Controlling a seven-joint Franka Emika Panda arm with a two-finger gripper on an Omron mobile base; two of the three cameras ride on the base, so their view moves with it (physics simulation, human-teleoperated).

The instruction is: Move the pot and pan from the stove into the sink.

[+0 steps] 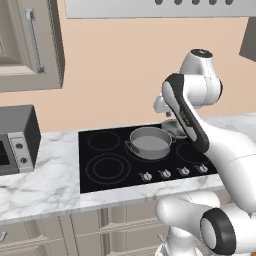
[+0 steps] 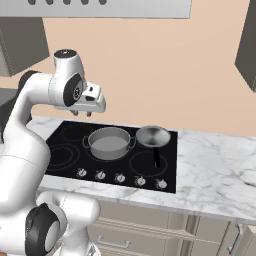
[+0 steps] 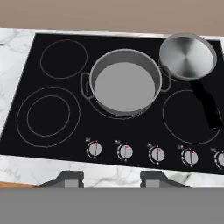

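On the black glass stove (image 3: 52,131), set into the white marble counter (image 2: 215,165), the pot (image 3: 125,83) and the pan (image 3: 187,56) were both found standing upright. In the hand view the pot was placed near the middle of the cooktop, between the rear-left and front-right ring burners, with its two small loop handles lying at about 9 and 3 o'clock on its rim. The pan was located at about 2 o'clock from the pot, at the rear right of the cooktop; its rim appeared to touch or nearly touch the pot's right handle, though contact could not be confirmed. The pan's long black handle (image 3: 206,104) was directed toward 5 o'clock, across the front-right burner. A row of silver knobs (image 3: 126,152) was seen along the front edge of the stove. The gripper (image 2: 82,113) was held in the air above the front-centre part of the cooktop, well apart from both vessels, with nothing between its fingertips (image 3: 66,177); the jaws were seen parted by a moderate gap. A range hood (image 2: 100,7) was mounted overhead, and a microwave (image 1: 15,142) stood on the counter at 9 o'clock from the stove in the left base view.
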